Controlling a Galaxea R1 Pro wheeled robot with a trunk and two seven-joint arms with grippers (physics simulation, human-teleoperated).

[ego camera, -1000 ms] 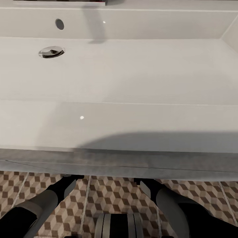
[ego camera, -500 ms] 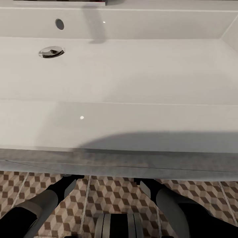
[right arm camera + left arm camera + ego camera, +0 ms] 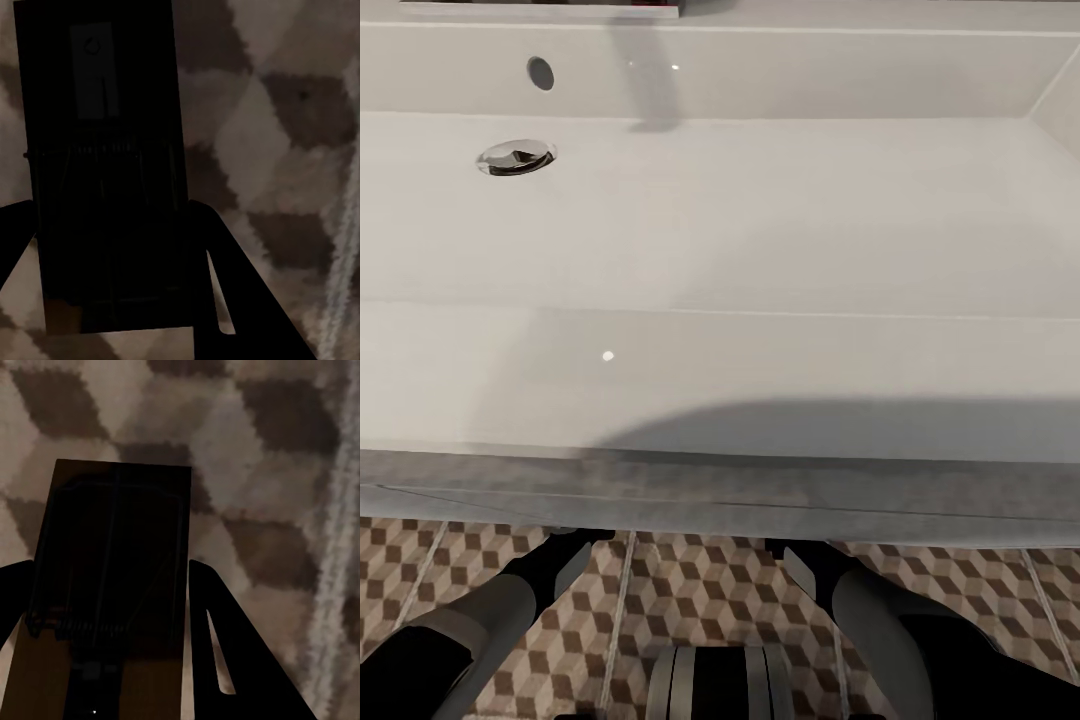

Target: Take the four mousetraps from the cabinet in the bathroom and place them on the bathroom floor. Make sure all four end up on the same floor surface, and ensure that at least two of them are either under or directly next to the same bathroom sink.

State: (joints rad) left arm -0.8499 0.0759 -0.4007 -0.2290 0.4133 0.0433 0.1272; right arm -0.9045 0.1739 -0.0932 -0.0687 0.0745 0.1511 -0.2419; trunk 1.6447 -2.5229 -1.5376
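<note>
Patterned bathroom floor (image 3: 690, 590) shows as a narrow strip at the near edge of the head view, under the front lip of the bathroom sink (image 3: 760, 250), a wide white basin with its drain far left. Nothing has shifted across the last second: head view identical, both arms unmoved, reaching down beneath the sink's front edge. Left pincer (image 3: 112, 607) has its fingers either side of a mousetrap (image 3: 112, 585), apparently clamped on it; right pincer (image 3: 112, 255) likewise straddles a second mousetrap (image 3: 97, 172). Both boards hang over cube-pattern tile with a grout line alongside. Judged: a pause just before set-down, two traps well placed for the under-sink requirement. Sink overhang sits close above the forearms, so little room to lift; open floor lies nearer the robot.
</note>
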